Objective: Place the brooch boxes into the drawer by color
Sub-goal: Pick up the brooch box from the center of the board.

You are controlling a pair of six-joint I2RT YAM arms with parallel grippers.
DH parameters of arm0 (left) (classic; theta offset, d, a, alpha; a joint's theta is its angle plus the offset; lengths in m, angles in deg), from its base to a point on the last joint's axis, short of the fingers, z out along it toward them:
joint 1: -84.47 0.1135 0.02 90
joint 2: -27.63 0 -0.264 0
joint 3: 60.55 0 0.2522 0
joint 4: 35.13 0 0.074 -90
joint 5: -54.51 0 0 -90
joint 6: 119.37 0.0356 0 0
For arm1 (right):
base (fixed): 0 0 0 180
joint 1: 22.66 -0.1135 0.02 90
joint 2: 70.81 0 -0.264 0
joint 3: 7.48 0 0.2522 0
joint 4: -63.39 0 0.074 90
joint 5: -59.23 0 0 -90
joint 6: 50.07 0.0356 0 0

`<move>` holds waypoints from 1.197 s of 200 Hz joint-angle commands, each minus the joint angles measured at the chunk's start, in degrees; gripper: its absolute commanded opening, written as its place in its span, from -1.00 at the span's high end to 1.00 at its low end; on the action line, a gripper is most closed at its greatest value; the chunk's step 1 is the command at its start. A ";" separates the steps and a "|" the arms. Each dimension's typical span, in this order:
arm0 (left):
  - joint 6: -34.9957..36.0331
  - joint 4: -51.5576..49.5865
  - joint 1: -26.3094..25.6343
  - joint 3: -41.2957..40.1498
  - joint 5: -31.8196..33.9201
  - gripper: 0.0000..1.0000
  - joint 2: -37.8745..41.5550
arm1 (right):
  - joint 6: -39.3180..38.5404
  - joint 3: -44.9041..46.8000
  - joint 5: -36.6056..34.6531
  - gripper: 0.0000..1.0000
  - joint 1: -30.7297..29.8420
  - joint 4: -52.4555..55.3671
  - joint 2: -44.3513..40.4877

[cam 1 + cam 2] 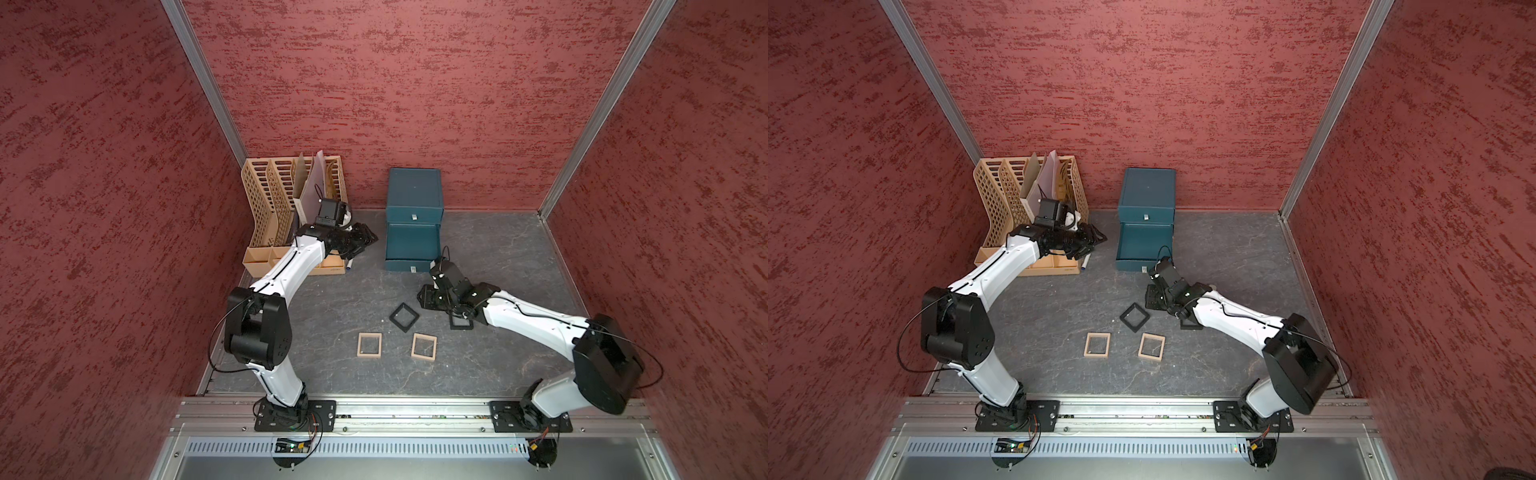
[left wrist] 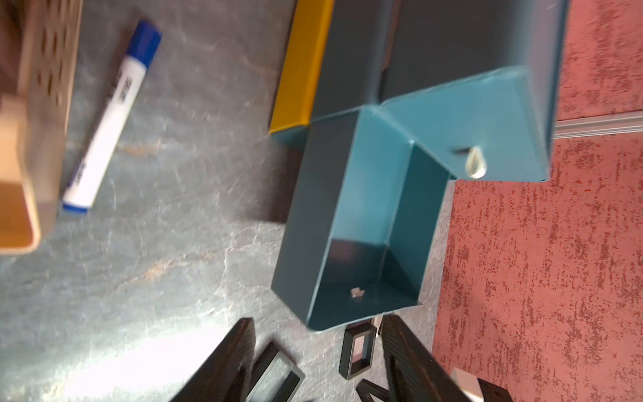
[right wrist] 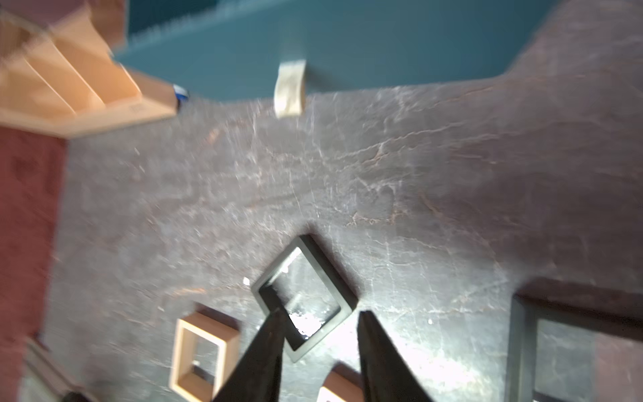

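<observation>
Left gripper [image 1: 370, 241] spread, raised beside drawer [image 1: 413, 191], right gripper [image 3: 320, 315] spread, low near black brooch box [image 3: 332, 275]

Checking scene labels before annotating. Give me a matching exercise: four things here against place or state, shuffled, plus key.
Things
1. white marker pen with blue cap
2. top drawer of the dark teal chest
3. drawer below it
4. black square frame turned like a diamond

Place or state
A. pulled out
B. flat on the grey table, between the pinkish-beige square frames and the chest
C. shut
D. lying beside the tan slotted file rack

Pairs: 1-D, 2-C, 3-A, 4-B
</observation>
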 commanded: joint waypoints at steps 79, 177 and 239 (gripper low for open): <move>-1.24 5.79 -0.10 -9.82 -1.87 -0.21 8.28 | -24.96 -7.63 1.92 -0.68 -5.71 4.31 9.22; -0.11 4.43 1.48 -9.82 -1.82 -0.20 9.71 | -35.99 -17.88 -3.20 -0.97 -8.80 16.89 19.68; -0.41 4.65 1.56 -10.18 -1.85 -0.19 10.49 | -35.64 -18.44 -7.59 -0.92 -9.20 16.85 23.37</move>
